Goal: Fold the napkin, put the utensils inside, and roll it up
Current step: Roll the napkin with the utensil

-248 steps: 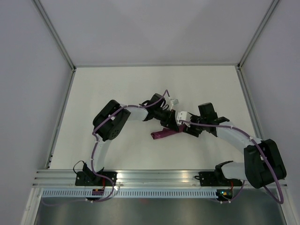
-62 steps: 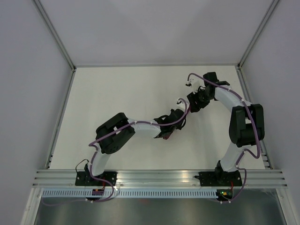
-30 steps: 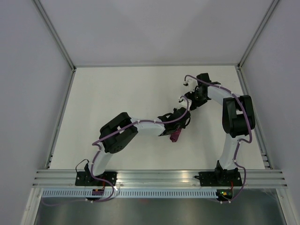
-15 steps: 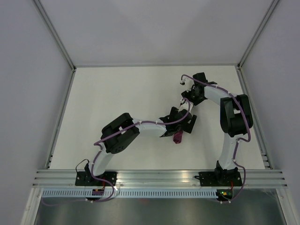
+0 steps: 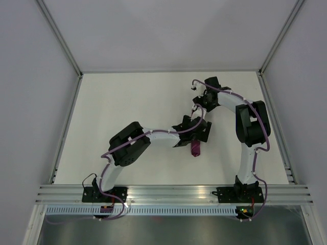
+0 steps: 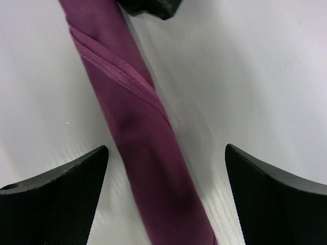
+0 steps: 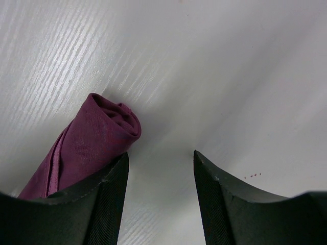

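Nearest you, the napkin [image 5: 195,149] lies on the white table [image 5: 127,102] as a tight roll, a little right of centre, its near end poking out from under the left arm. Your left gripper [image 6: 166,148] hovers over the roll with its jaws spread wide, one finger [image 6: 56,199] on each side of the cloth and neither touching it. Farther back, your right gripper [image 7: 161,154] is by the roll's far end, jaws partly open and holding nothing; the spiral end sits just left of its fingers in that wrist view.
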Controlling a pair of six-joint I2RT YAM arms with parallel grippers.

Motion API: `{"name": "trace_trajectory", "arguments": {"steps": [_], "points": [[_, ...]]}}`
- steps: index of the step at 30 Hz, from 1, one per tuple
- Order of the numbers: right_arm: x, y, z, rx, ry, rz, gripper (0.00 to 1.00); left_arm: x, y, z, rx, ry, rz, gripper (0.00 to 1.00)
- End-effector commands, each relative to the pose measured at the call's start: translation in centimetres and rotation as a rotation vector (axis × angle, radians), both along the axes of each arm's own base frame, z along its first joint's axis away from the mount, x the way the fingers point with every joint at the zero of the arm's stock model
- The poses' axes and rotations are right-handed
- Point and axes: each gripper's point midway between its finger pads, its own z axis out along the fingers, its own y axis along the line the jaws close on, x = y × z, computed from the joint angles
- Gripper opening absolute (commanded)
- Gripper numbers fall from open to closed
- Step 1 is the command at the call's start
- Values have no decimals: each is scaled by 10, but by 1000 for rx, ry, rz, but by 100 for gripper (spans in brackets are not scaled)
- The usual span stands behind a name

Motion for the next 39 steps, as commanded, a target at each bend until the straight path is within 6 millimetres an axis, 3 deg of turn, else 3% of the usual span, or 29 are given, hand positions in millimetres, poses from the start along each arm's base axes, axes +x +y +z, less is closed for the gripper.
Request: {"name": "trace_trajectory", "arguments": {"steps": [1, 6, 10, 11, 17, 21, 26, 27, 30, 31, 32, 33, 34, 36, 37, 39], "points": [[-19, -12, -35, -77, 98, -42, 60, -37, 75, -80, 240, 243, 80, 100], [-19, -15, -34, -83, 75, -51, 60, -30, 81, -69, 232, 219, 91, 100], [-17, -11, -25, -58, 61, -49, 60, -26, 78, -50, 214, 178, 63, 100], [-15, -10, -21, -53, 52, -51, 60, -23, 74, -38, 194, 158, 50, 100], [1, -10, 15, -16, 4, -64, 63, -21, 54, 9, 102, 129, -47, 100], [20, -26, 47, 30, -48, -121, 64, -21, 49, 45, 40, 101, -84, 100], [27, -43, 92, 88, -123, -154, 67, -25, 50, 91, -34, 62, -133, 100], [26, -48, 100, 95, -130, -163, 67, -26, 53, 108, -60, 38, -139, 100], [18, -60, 135, 150, -187, -172, 68, -26, 71, 126, -66, 5, -117, 100], [14, -64, 143, 163, -201, -179, 68, -26, 82, 148, -94, -23, -101, 100], [8, -67, 165, 178, -245, -181, 68, -18, 98, 156, -101, -40, -59, 100], [-1, -70, 167, 204, -239, -179, 68, -19, 115, 151, -91, -28, -34, 100], [-6, -76, 172, 223, -248, -191, 68, -19, 132, 176, -139, -65, -11, 100], [-26, -88, 189, 264, -286, -208, 68, -14, 168, 180, -142, -73, 44, 100], [-36, -92, 205, 270, -328, -218, 68, -13, 193, 194, -138, -103, 76, 100], [-51, -103, 200, 260, -328, -254, 69, -17, 217, 201, -105, -126, 95, 100]]}}
